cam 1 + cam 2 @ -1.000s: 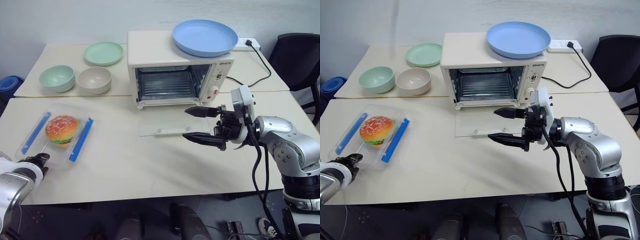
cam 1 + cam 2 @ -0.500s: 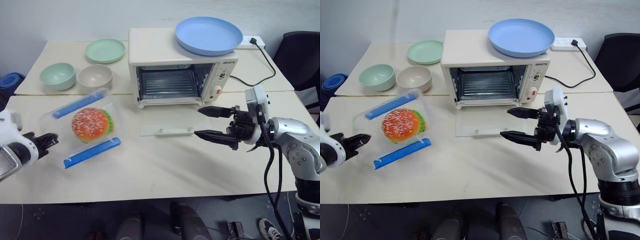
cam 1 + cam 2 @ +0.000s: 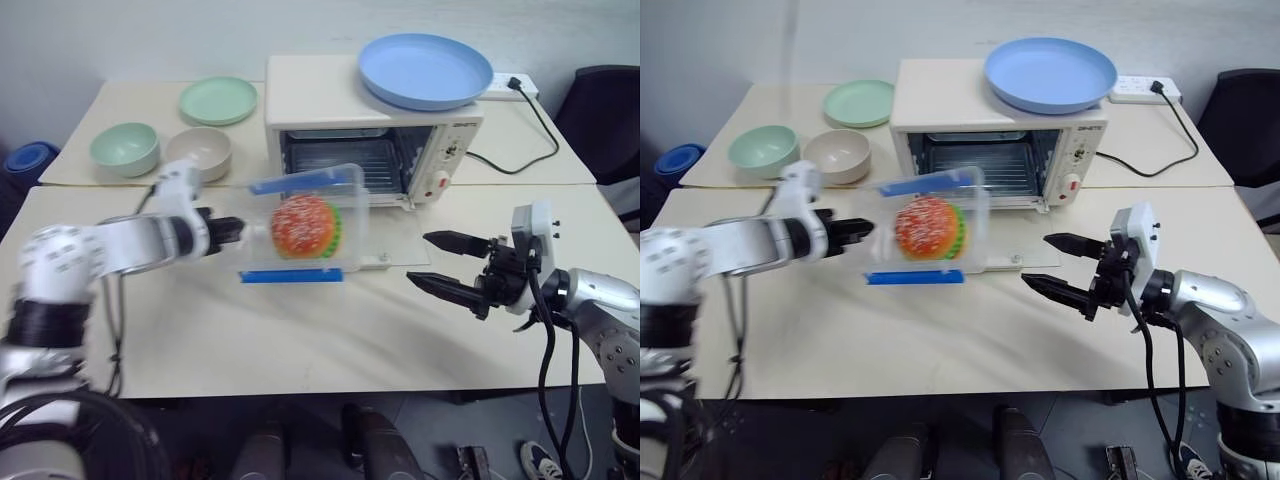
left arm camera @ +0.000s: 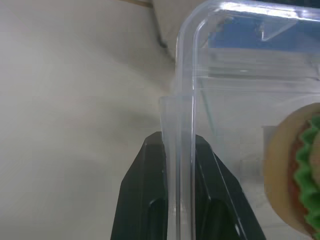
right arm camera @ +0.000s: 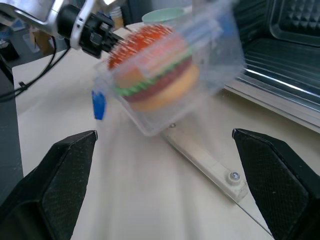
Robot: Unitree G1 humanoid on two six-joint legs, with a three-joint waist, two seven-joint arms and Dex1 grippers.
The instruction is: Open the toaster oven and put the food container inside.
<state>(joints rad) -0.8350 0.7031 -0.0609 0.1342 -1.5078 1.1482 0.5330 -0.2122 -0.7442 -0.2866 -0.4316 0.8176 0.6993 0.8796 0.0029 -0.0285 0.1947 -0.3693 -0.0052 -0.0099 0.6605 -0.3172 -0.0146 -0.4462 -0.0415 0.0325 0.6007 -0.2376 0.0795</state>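
Food container [image 3: 303, 226] up off the worktop [image 3: 300, 330], pinched at one edge by the left claw [image 3: 238, 231].
Held tilted on its side in front of the toaster oven [image 3: 370, 130], over the lowered glass door [image 3: 400, 240], burger [image 3: 303, 226] showing through the clear wall, one blue clip [image 3: 292, 276] low, the other [image 3: 292, 184] high. Left wrist view: both black fingers [image 4: 145, 200] pressed on the thin plastic rim. Right claw [image 3: 440, 262] spread wide, clutching nothing, hovering level just right of the door, aimed toward the container. Oven mouth gaping, rack [image 3: 335, 160] visible. Blue plate [image 3: 425, 70] on the oven roof. Behind to the left: green plate [image 3: 218, 100], green bowl [image 3: 124, 149], beige bowl [image 3: 200, 152].
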